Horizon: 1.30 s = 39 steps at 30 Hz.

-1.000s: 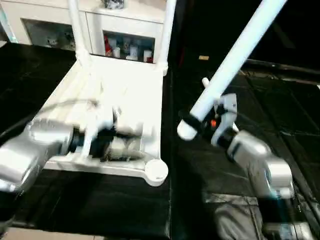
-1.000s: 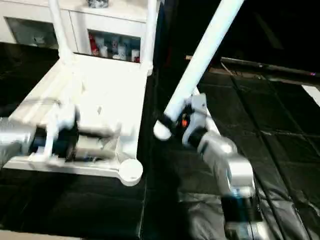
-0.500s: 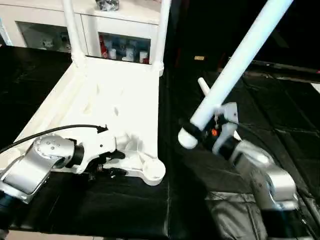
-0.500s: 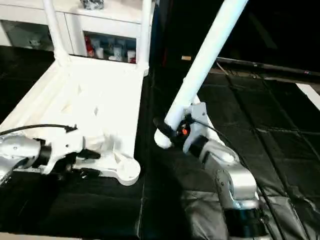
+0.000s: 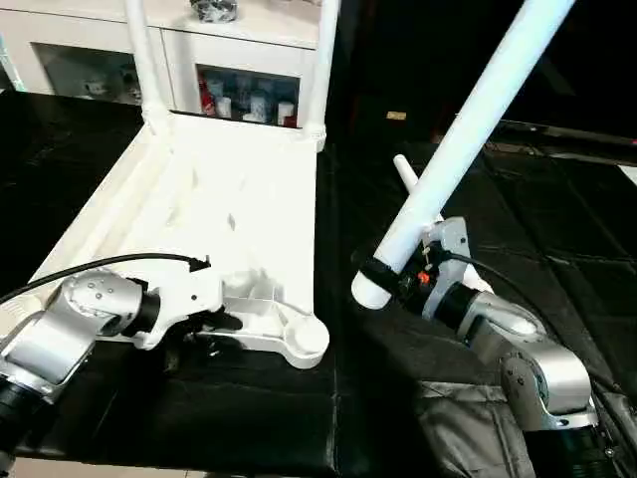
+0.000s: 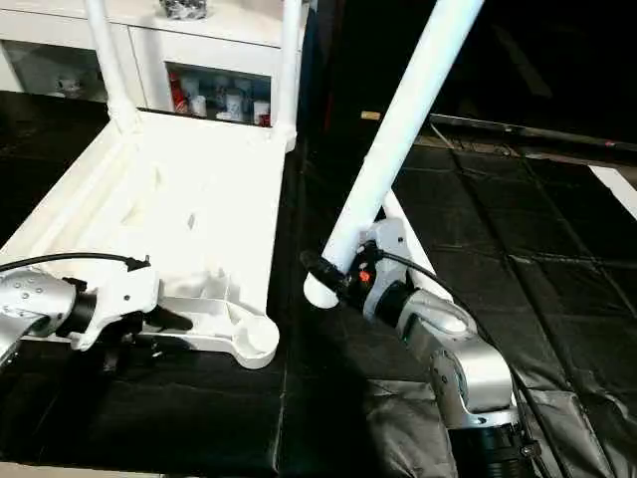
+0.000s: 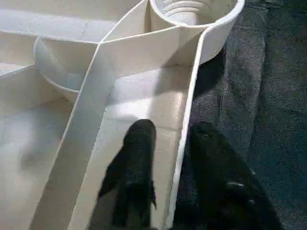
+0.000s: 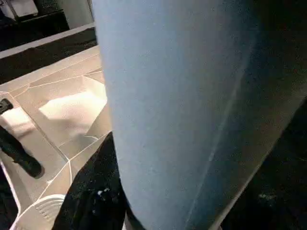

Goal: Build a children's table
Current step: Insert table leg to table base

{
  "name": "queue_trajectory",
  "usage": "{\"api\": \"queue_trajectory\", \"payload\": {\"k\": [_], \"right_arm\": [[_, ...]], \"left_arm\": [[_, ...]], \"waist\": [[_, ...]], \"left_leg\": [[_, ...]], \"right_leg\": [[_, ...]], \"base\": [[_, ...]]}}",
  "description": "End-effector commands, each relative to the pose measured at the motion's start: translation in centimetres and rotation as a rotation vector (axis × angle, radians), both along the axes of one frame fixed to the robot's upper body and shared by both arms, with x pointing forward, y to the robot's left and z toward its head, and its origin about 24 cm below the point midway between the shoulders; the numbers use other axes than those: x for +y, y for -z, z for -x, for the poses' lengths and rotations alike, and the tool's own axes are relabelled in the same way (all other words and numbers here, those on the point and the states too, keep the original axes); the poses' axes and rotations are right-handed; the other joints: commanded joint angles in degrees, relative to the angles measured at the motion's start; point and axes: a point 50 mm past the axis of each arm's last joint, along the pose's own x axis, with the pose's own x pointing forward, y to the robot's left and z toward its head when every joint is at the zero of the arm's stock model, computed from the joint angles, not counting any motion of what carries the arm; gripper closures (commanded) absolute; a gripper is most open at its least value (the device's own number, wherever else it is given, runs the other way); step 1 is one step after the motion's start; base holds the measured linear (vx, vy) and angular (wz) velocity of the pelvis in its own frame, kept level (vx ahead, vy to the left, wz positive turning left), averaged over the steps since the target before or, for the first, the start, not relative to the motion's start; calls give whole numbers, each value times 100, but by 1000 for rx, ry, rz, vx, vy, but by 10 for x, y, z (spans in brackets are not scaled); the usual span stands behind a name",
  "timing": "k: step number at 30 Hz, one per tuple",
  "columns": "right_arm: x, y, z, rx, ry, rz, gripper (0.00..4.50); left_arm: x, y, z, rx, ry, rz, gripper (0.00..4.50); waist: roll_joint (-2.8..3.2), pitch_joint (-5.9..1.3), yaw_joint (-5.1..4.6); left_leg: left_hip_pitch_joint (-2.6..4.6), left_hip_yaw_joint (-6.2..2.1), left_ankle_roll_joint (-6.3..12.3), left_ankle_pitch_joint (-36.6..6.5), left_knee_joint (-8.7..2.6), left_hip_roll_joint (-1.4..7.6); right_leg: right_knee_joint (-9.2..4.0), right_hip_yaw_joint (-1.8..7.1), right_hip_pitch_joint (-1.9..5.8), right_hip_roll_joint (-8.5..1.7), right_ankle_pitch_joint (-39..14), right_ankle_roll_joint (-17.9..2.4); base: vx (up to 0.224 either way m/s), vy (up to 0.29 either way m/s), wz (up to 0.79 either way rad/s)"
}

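Now the left gripper (image 7: 165,158) has drawn back to the near rim of the upturned white plastic table top (image 5: 239,204), one black finger (image 7: 136,158) inside the thin wall and one outside, narrower than a second ago. On black mats (image 5: 557,219), the ribbed top keeps two legs upright at its far corners. The right gripper (image 5: 383,274) pinches a smooth tapered leg (image 5: 468,129), tilted, right of the near socket (image 5: 307,339). No writing is readable.

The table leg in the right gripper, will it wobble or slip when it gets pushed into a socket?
The leg looks stiff, smooth plastic. The right gripper holds it near the bottom end, so the long part above may sway. Being round and glossy, it might twist or slide in the fingers if pressed hard.
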Motion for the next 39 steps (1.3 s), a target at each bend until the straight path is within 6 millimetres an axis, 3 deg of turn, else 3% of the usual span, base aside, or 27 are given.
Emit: {"api": "queue_trajectory", "payload": {"k": [1,5,12,15,18,20,25,32,36,39], "right_arm": [[-1,-6,2,-23,-18,8,256],[1,-5,2,-21,-36,13,256],[6,-8,-3,-31,-54,9,256],[9,-9,-6,-32,-59,3,256],[13,-10,-9,-34,-58,-5,256],[16,-11,-11,-35,-59,-7,256],[20,-11,-16,-36,-74,12,256],[19,-9,-21,-34,-69,29,256],[21,-8,-23,-38,-81,40,256],[23,-7,-24,-39,-89,43,256]], "left_arm": [[-3,-1,-4,-17,-5,20,350],[-5,4,-9,-1,-67,62,374],[-8,17,-12,62,-178,27,420],[-21,18,-22,40,-256,75,433],[-36,16,-26,30,-280,113,449],[-46,15,-27,20,-257,128,449],[-61,14,-29,-51,-168,134,450],[-61,15,-29,-43,-151,160,450],[-56,15,-32,-46,-193,148,393],[-53,17,-34,-59,-201,131,389]], "waist": [[199,-362,-4],[205,-369,11],[184,-334,-11],[169,-332,-27],[157,-351,-53],[140,-372,-77],[154,-387,-76],[166,-372,-14],[157,-378,-11],[155,-380,-6]], "left_leg": [[204,-135,-473,-1740,-451,287],[209,-127,-474,-1707,-441,291],[192,-163,-480,-1954,-467,279],[181,-172,-479,-1977,-469,271],[147,-180,-435,-1821,-465,261],[126,-173,-385,-1657,-451,250],[165,-125,-273,-1381,-407,245],[195,-129,-339,-1620,-430,261],[182,-126,-334,-1560,-425,257],[182,-127,-321,-1565,-426,257]], "right_leg": [[-524,378,81,-689,-1313,-778],[-521,377,82,-693,-1219,-798],[-590,371,108,-726,-1925,-718],[-603,351,122,-731,-2112,-676],[-596,335,149,-720,-1935,-674],[-583,333,171,-724,-1693,-686],[-551,348,145,-696,-1067,-816],[-570,343,117,-710,-1382,-762],[-566,345,125,-710,-1322,-778],[-568,346,127,-713,-1317,-772]], "base": [[0,0,0],[0,0,0],[0,0,0],[0,0,0],[0,0,0],[0,0,0],[0,0,0],[0,0,0],[0,0,0],[0,0,0]]}}
